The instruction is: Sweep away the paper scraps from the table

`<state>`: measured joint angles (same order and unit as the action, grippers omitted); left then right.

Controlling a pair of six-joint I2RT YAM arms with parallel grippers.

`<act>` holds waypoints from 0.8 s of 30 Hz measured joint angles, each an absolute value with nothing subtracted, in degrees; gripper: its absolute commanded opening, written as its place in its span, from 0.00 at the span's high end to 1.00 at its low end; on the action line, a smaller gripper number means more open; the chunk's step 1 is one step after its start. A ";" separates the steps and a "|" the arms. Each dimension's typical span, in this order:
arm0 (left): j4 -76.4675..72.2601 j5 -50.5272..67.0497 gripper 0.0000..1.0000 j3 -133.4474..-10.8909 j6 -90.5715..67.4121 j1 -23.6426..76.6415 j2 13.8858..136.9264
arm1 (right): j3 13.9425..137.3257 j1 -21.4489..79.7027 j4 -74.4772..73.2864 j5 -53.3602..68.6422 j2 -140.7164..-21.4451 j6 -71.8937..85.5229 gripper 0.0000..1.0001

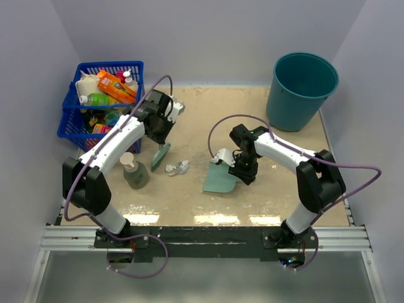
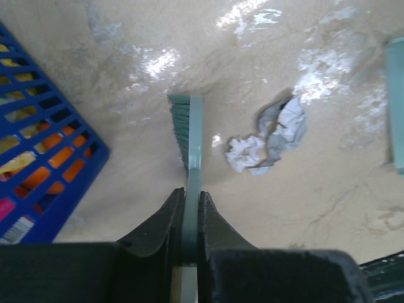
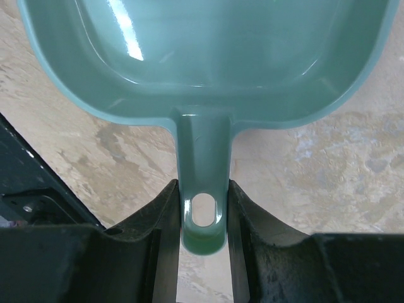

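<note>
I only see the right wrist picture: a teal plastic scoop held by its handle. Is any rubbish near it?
Observer: Yes, small crumpled paper scraps lie on the sandy beige table, just left of the teal plastic dustpan, outside it.
Operator: What sweeps them in?
Observer: A teal hand brush, clamped in the shut left gripper, bristles beside the scraps.
Operator: Where might the rubbish go?
Observer: A round teal plastic bucket stands at the table's far right corner.
</note>
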<state>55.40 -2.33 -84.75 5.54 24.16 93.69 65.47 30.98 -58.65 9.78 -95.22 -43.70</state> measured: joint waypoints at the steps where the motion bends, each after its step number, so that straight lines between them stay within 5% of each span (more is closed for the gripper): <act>1: 54.87 -1.32 1.00 -83.85 4.23 24.32 92.90 | 65.76 31.86 -58.48 9.50 -95.66 -43.09 1.00; 16: 52.97 23.22 1.00 -86.46 -2.83 26.15 96.23 | 70.04 36.45 -56.47 6.50 -99.79 -37.28 1.00; 24: 54.72 26.55 1.00 -90.74 -2.09 20.60 96.20 | 70.06 36.45 -55.72 5.74 -99.79 -35.90 1.00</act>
